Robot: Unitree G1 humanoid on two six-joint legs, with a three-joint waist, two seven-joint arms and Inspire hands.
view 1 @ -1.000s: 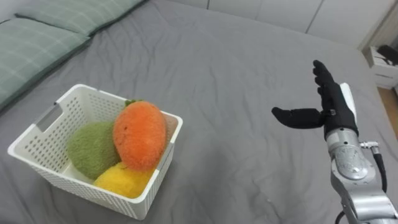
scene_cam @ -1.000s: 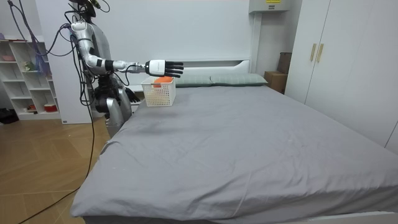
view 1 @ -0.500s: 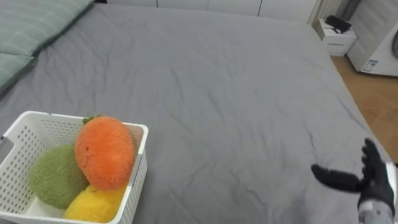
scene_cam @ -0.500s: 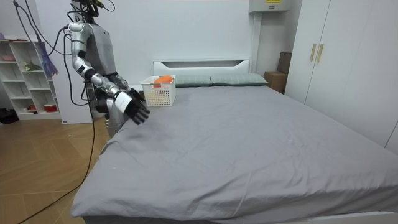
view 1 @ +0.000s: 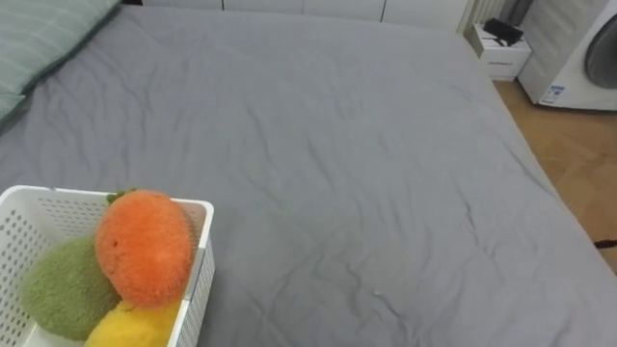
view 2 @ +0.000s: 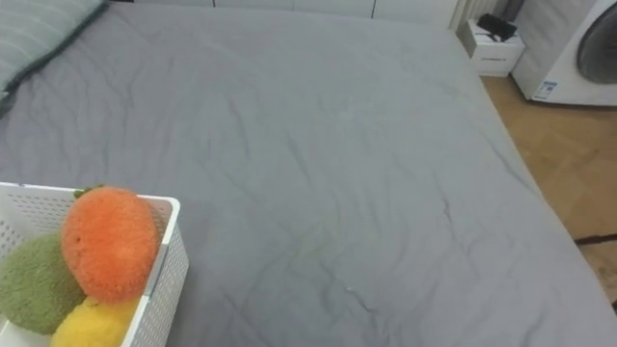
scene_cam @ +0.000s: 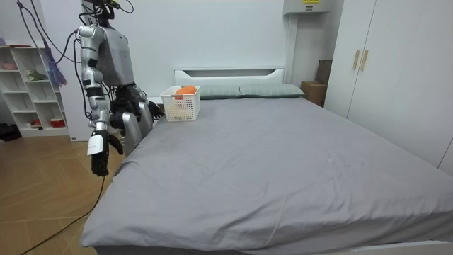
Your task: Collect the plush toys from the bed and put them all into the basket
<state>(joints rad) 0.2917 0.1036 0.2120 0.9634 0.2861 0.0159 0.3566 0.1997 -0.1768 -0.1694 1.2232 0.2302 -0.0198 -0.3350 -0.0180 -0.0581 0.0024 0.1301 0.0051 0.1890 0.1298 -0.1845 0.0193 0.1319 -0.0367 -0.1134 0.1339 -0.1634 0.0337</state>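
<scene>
Looking down first on the white basket [view 1: 201,280], sitting on the grey bed [view 1: 347,173] at the near left. Carrying three plush toys inside: an orange toy [view 1: 143,248] on top, leaning to the right wall; a green toy [view 1: 60,287] at its left; a yellow toy [view 1: 135,325] under the orange one, all three touching. Spreading out beyond the basket as a lightly wrinkled sheet. Showing a pale green pillow [view 1: 48,29] at the far left corner and, past the far right corner, a small nightstand [view 1: 499,48] and a washing machine [view 1: 578,58] on the wooden floor [view 1: 569,154].

Standing, in the room view, on the floor at the side of the bed, on the room view's left, near the head end. Hanging the right robot hand [scene_cam: 99,161] down beside the leg, away from the bed, released and grasping nothing. Holding the left robot hand [scene_cam: 153,110] low at the bed's edge, near the basket; too small here to tell whether released or clenched. Farther back, showing open shelves [scene_cam: 32,85] against the wall.
</scene>
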